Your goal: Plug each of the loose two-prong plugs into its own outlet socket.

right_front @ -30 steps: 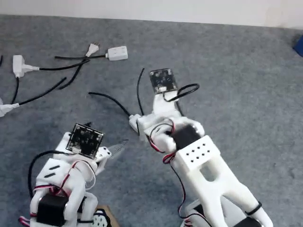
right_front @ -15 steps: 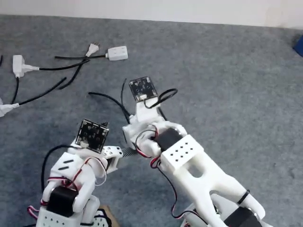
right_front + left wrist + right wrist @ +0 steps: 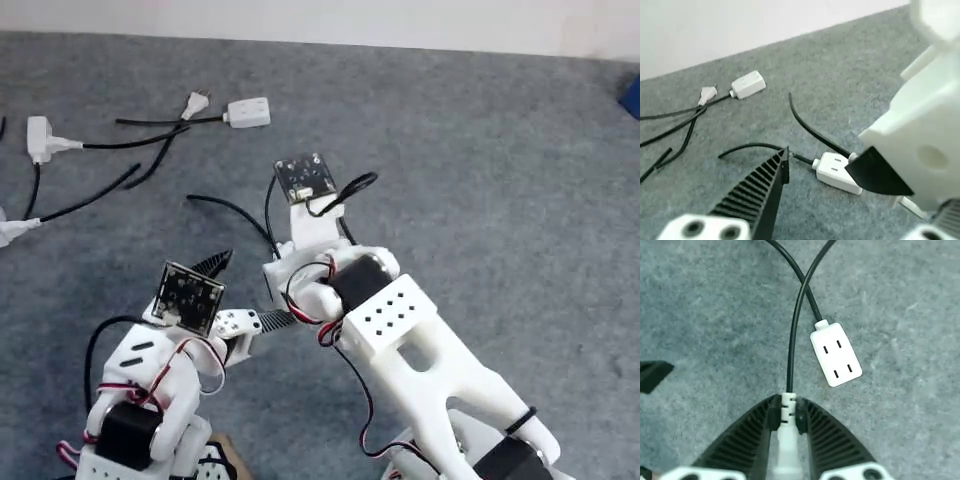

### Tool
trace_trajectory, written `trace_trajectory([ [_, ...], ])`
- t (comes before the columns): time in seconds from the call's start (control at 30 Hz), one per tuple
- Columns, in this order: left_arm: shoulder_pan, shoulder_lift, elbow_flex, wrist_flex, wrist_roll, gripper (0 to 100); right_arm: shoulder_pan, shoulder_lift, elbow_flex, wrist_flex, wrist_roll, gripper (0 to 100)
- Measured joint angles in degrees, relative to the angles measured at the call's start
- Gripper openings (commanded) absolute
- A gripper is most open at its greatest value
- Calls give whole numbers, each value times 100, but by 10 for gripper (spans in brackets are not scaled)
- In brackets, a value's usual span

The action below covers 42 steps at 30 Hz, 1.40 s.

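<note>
Plug (image 3: pixel 788 435): white, black cord (image 3: pixel 796 325), mid-scene over grey carpet (image 3: pixel 700 315), pinched tight by right gripper (image 3: pixel 787 407) | socket (image 3: pixel 836 354): white block, two slot pairs facing up, just beside plug, not touching | left gripper (image 3: pixel 252 290): jaws spread wide, near-left | far-left: second socket (image 3: pixel 248 112), loose plug (image 3: pixel 196 103).

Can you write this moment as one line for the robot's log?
right gripper: shut on plug | outlet socket: free, just ahead of plug | left gripper: open, close by | step: plug not yet inserted
</note>
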Motion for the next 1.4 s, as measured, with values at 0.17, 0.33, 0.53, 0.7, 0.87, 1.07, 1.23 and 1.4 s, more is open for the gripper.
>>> trace_trajectory([
  [0.17, 9, 0, 0, -97, 9, 450, -9, 0, -615, 651, 369, 5],
  [0.33, 18, 0, -26, -123, 9, 450, -9, 18, -1143, 1257, 633, 5],
  [0.53, -387, 79, 264, -97, -18, 450, 404, -141, -1732, 1820, 782, 5],
  [0.7, -475, 53, 273, -114, -35, 450, 484, -149, -1749, 1873, 923, 5],
  [0.87, -484, 62, 273, -105, -35, 450, 492, -149, -1749, 1873, 932, 5],
  [1.07, -1020, 53, 308, -185, -158, 449, 651, 132, -1758, 1960, 1196, 5],
  [1.23, -1134, 62, 404, -299, -193, 449, 721, 721, -1758, 1890, 1222, 5],
  [1.4, -1495, 26, 413, -316, -193, 449, 1046, 1336, -1758, 1196, 1213, 5],
])
